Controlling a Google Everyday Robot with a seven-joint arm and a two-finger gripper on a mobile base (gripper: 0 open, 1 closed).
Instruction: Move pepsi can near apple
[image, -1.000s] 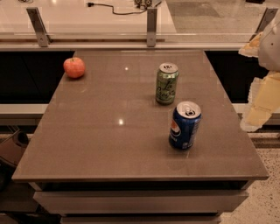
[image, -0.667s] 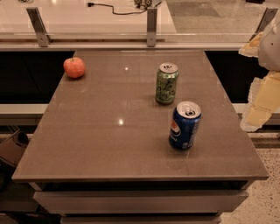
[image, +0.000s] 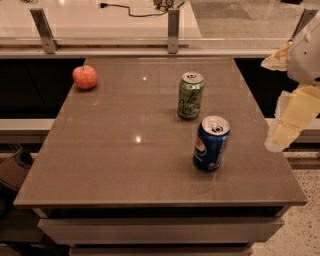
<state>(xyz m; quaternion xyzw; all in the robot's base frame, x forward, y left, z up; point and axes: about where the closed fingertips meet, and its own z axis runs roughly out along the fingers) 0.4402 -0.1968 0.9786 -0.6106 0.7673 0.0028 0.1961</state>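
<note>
The blue pepsi can (image: 211, 143) stands upright on the brown table (image: 125, 150), right of centre and toward the front. The red-orange apple (image: 85, 77) sits at the table's far left corner. My gripper (image: 290, 117) hangs at the right edge of the view, beyond the table's right side, to the right of the pepsi can and apart from it. It holds nothing that I can see.
A green can (image: 190, 95) stands upright just behind the pepsi can. A white counter with metal rail posts (image: 173, 30) runs along the table's far edge. Dark gaps lie on both sides of the table.
</note>
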